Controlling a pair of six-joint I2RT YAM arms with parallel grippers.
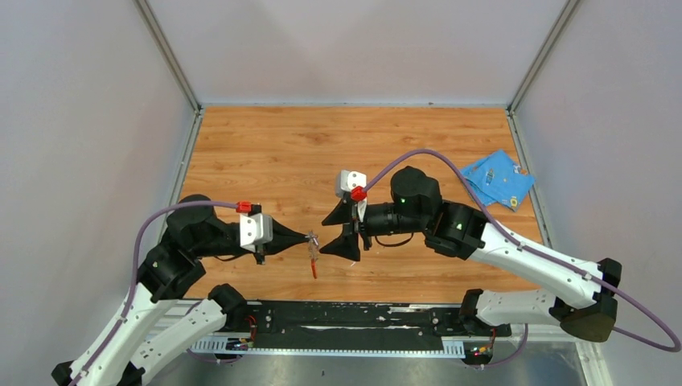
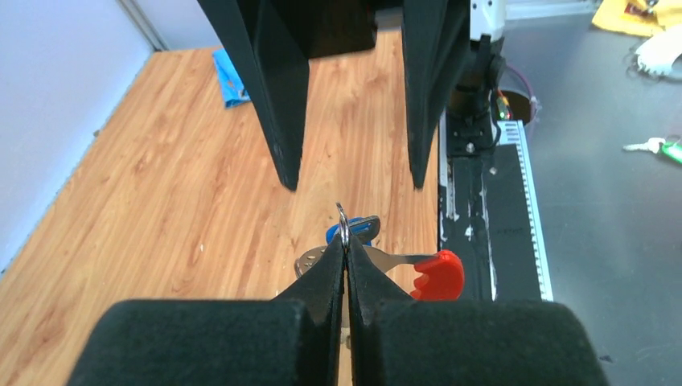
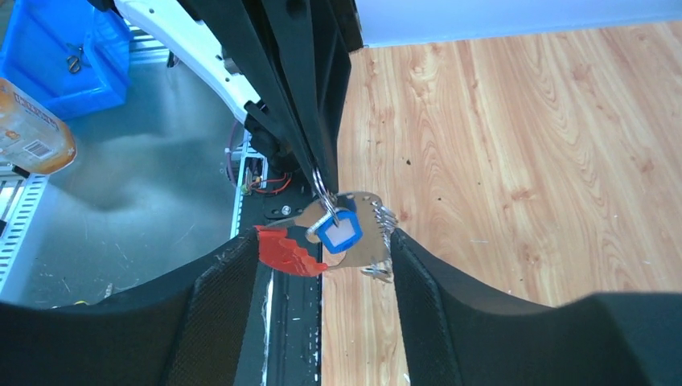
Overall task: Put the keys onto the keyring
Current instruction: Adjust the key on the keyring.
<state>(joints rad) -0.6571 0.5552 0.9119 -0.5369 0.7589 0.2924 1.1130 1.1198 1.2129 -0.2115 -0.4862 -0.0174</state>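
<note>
Between the fingertips of my two grippers hangs the keyring (image 1: 313,261); my left gripper (image 2: 346,241) is pinched closed on its metal ring (image 3: 326,197); the blue-headed key (image 3: 338,231) dangles just below those fingertips, beside the red strap end (image 3: 285,249); my right gripper (image 3: 322,245) stands parted, one finger on either side of the keyring, not touching it.
</note>
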